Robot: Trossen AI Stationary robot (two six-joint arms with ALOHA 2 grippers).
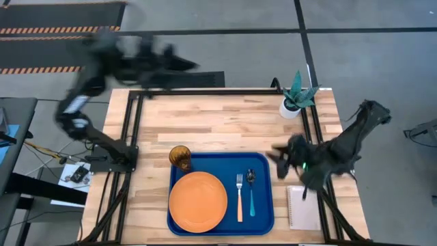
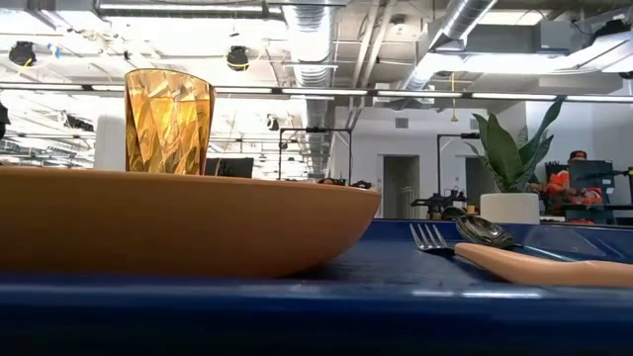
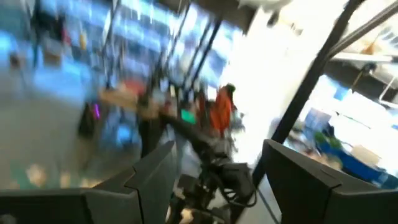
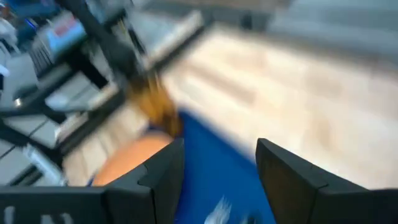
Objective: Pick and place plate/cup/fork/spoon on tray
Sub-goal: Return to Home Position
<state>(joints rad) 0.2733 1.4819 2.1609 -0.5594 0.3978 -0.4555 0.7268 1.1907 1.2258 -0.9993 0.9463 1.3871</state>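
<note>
Four pieces of tableware lie inside the large rectangular blue plastic tray [image 1: 263, 171], which rests on the pale wooden surface [image 1: 218, 123]. The round flat orange plate [image 1: 198, 201] fills its left part. The small amber-brown translucent cup [image 1: 180, 157] stands upright in the far left corner, just beside the plate. The fork [image 1: 239, 198] with silver tines and a light orange handle and the spoon [image 1: 250, 193] with a teal-blue handle lie side by side to the right of the plate. The right tool [image 1: 278, 157] hangs just past the tray's far right corner, its fingers [image 4: 158, 177] spread and empty. The left tool [image 1: 186, 65] is raised beyond the far left edge of the surface, fingers [image 3: 149, 180] also spread with nothing between them.
</note>
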